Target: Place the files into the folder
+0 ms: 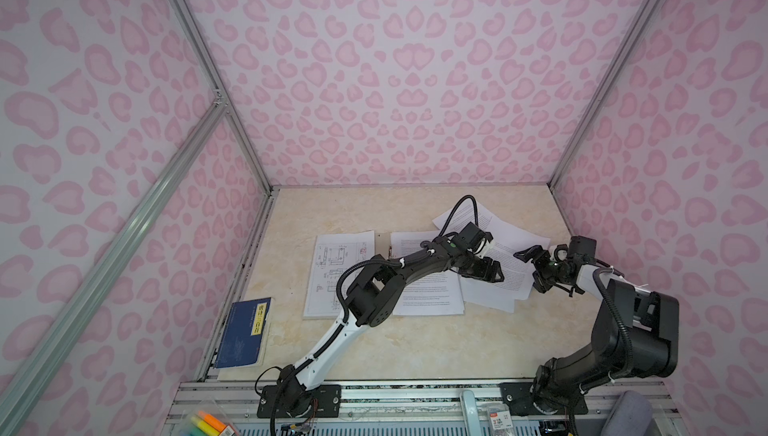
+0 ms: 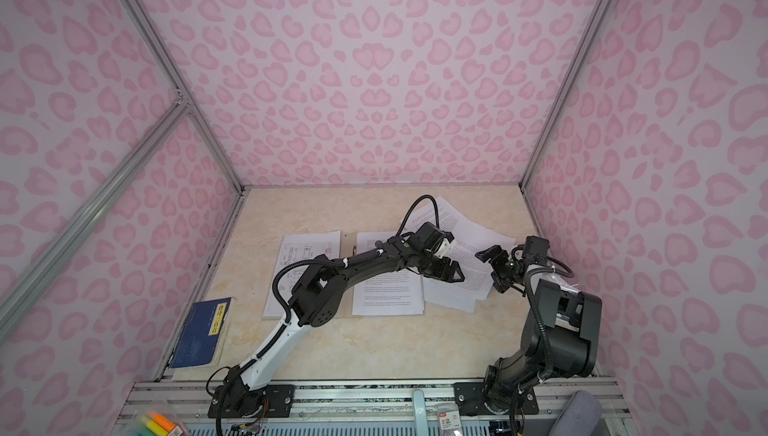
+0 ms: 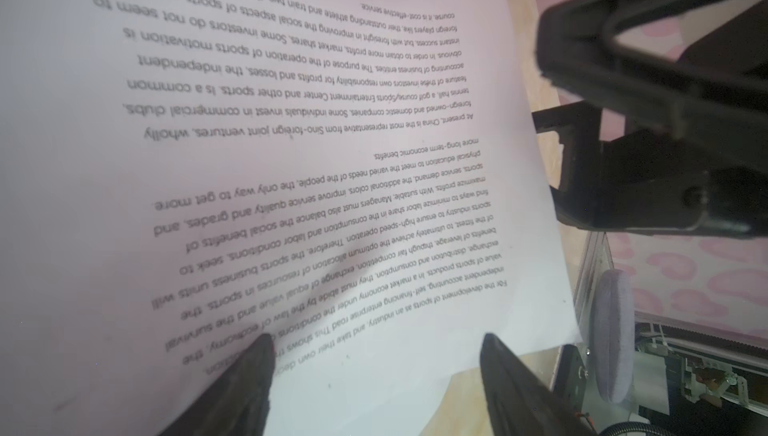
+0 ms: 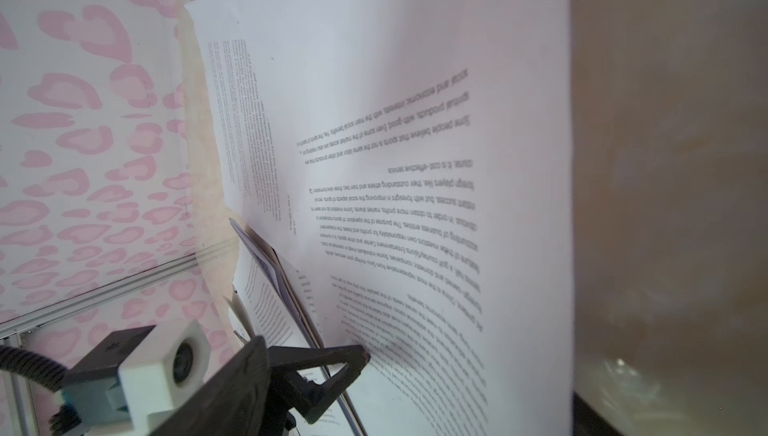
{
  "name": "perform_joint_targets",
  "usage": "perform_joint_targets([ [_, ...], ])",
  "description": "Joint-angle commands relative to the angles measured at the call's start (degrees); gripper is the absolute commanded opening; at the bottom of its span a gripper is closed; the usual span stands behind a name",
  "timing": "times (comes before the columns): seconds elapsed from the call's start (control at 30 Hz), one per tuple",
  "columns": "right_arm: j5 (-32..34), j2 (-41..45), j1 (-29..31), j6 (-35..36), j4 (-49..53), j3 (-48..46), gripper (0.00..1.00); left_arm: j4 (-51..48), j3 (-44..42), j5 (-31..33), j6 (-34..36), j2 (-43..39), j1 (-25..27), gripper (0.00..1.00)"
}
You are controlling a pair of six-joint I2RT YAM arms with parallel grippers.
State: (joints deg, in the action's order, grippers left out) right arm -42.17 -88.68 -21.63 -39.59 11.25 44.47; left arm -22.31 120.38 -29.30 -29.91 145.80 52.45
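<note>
Trouble looked likeliest in the loose pile: we saw the files [image 1: 509, 278] fanned and overlapping on the desk [image 1: 415, 346], just right of the open folder [image 1: 382, 242], whose leaves carried a drawing sheet [image 1: 330, 284] and a text sheet [image 1: 428, 299]. The left claw [image 1: 492, 272] stood spread, tips low over the top printed page [image 3: 332, 164], one tip seemingly touching it. The right claw [image 1: 532, 268] hung spread at the pile's right edge, holding nothing. We judged that a thin, flat page could slip or crumple under a pinch, or drag its neighbours along, and that two claws so near could knock together.
</note>
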Motion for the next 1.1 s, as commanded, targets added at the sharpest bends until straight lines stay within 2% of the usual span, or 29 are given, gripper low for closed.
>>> perform_joint_targets([
  [0.0,2.6,1.2,0.0,1.3,1.1,1.4,0.83,-9.3,-1.4,5.8,-0.6,1.4,-0.2,0.80],
  [0.07,4.9,0.6,0.0,1.7,1.6,2.6,0.80,-8.9,-1.8,5.5,-0.6,1.0,-0.2,0.80],
  [0.13,4.4,-1.1,0.0,1.4,0.5,3.4,0.75,-8.8,-2.0,5.4,-0.6,0.7,-0.2,0.80],
  [0.23,3.3,-4.2,0.1,0.3,-1.7,4.1,0.66,-8.8,-2.2,5.5,-0.4,0.4,-0.2,0.80],
  [0.33,5.4,-5.6,-0.1,-0.3,-2.0,5.0,0.55,-8.9,-2.4,5.2,-0.5,0.2,-0.3,0.80],
  [0.4,7.3,-6.0,-0.4,-0.9,-1.4,5.1,0.42,-8.9,-2.3,4.8,-0.3,-0.1,-0.3,0.80],
  [0.5,9.4,-4.7,-0.6,-1.3,-0.4,5.1,0.29,-8.5,-1.8,2.9,1.3,-0.7,-0.3,0.80],
  [0.6,11.1,-2.3,0.4,0.1,2.9,6.8,0.08,-8.3,-1.1,1.9,3.3,-2.1,-0.3,0.80],
  [0.67,13.0,-0.2,1.7,1.7,5.7,8.2,0.00,-8.0,-0.2,1.2,4.9,-3.7,-0.2,0.80],
  [0.93,17.5,8.8,4.6,4.9,12.4,13.5,0.00,-7.6,10.4,-2.6,8.3,-11.9,-0.1,0.81],
  [1.07,18.8,11.2,7.3,7.3,16.1,18.8,0.00,-7.5,11.5,1.9,8.3,-19.9,-0.3,0.81],
])
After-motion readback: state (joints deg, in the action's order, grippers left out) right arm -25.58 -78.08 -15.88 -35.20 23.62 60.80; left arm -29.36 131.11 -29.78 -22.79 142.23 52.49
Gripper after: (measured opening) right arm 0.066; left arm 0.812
